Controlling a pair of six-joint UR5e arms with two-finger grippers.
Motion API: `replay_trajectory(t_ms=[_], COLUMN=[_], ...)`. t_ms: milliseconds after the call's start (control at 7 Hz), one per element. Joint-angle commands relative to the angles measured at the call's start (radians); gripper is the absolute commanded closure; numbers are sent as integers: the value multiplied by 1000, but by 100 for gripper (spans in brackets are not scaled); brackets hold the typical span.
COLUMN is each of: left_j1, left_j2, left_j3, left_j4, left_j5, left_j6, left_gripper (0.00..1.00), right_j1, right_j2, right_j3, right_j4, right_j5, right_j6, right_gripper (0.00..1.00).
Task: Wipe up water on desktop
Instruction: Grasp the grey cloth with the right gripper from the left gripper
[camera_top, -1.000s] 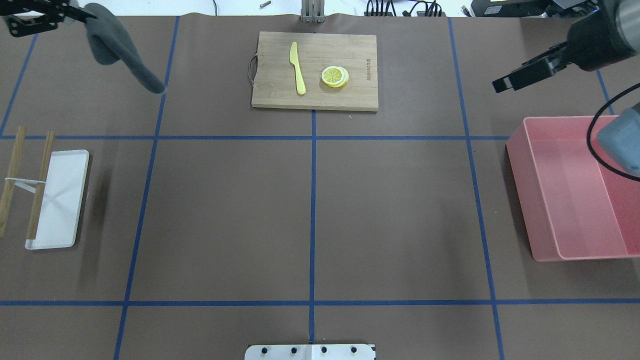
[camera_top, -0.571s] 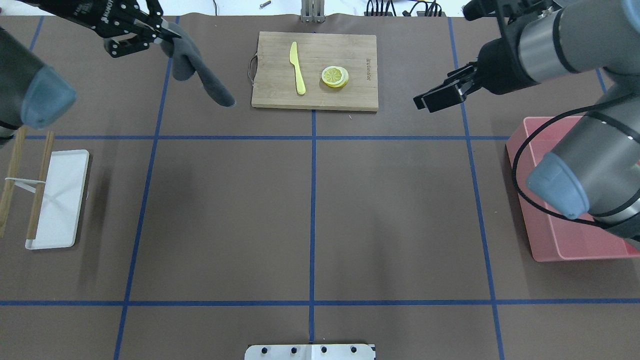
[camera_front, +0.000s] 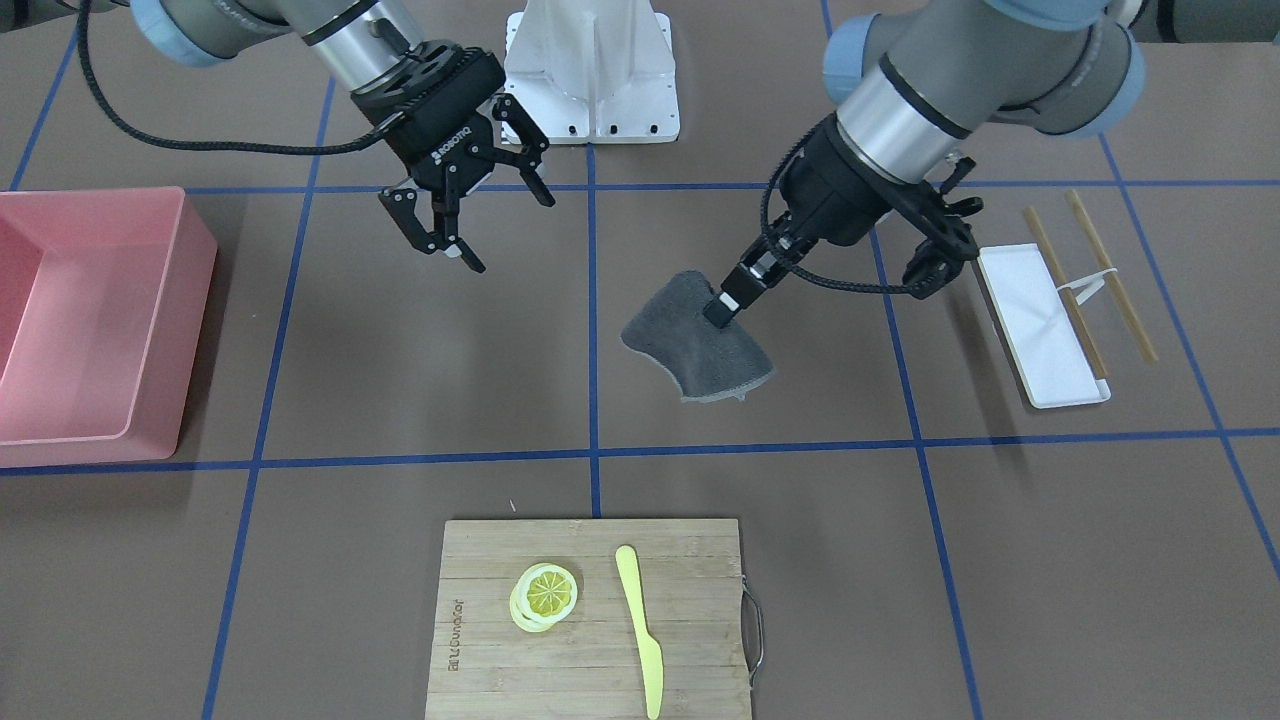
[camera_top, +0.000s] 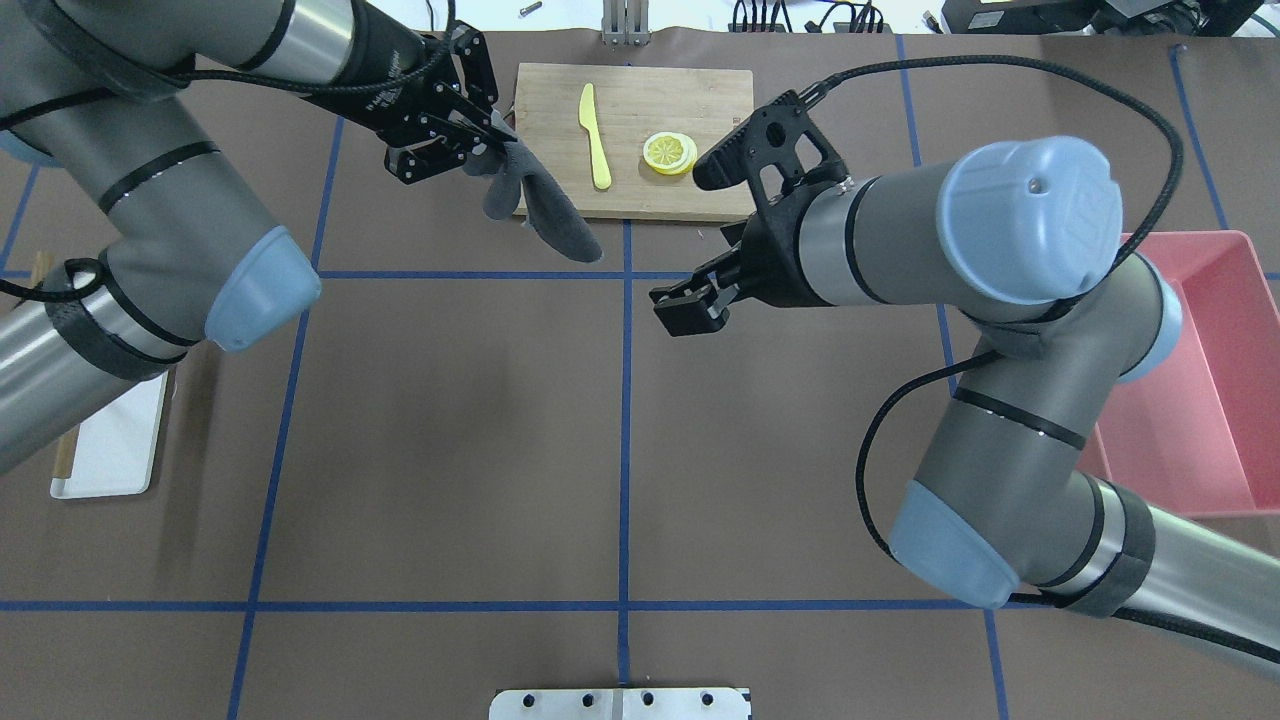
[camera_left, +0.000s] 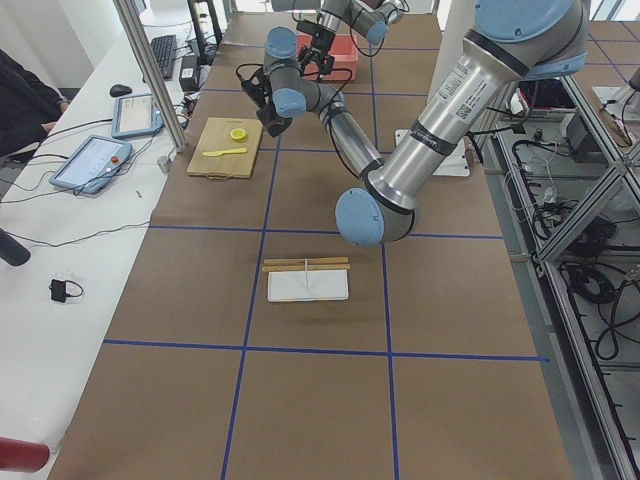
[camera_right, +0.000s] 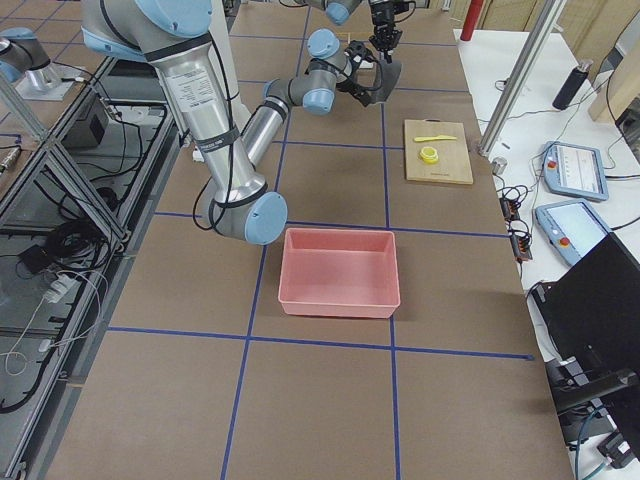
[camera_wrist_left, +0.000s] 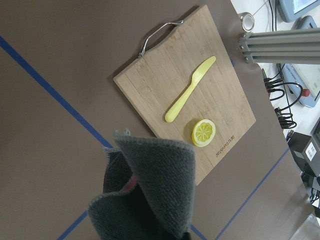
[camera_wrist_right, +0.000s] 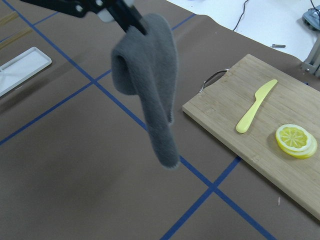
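The matte brown surface crossed by thin blue tape lines (camera_top: 450, 450) carries everything in view. The left pincer (camera_front: 728, 305) is closed on the upper edge of a dark grey fleecy cloth (camera_front: 700, 345). The cloth hangs folded from it, over the surface on the robot's side of the board and just to the robot's left of the centre tape line. In the right wrist view the cloth's lower end dangles above a blue tape line and appears clear of the surface.

The right pincer (camera_front: 505, 232) hovers over the other side of the centre line, apart from the cloth. Its fingers are spread wide and hold nothing.

Beyond the cloth, at the far edge from the robot, lies a light wooden cutting board with a metal handle (camera_top: 630, 190). On the board are a yellow plastic knife (camera_top: 596, 135) and, beside it, a round yellow lemon slice (camera_top: 670, 153), the two not touching.

A pink rectangular plastic bin (camera_front: 90, 320) sits on the robot's right side. A white rectangular tray (camera_front: 1040, 325) sits on its left, with two thin wooden sticks (camera_front: 1065, 290) joined by a white band lying across and beside it.
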Motion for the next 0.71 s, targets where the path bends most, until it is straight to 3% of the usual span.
replay_trajectory(t_ms=[0,286,571], left_j1=[83,92,106], left_j2=[-44,-45,-44], left_j3=[-3,-11,-38], left_j4=[32,32,37], left_j5=[90,94,94], left_j6=[-45,-54,-60], left_gripper=[100,100,100], right_j1=[-60,-66,-66], right_j2=[29,29,29], right_j3=[-9,-18,-23], right_j4=[0,0,4], right_j5=[-62,-64,-64], right_j6=[0,-5,-5], right_gripper=[0,5,23])
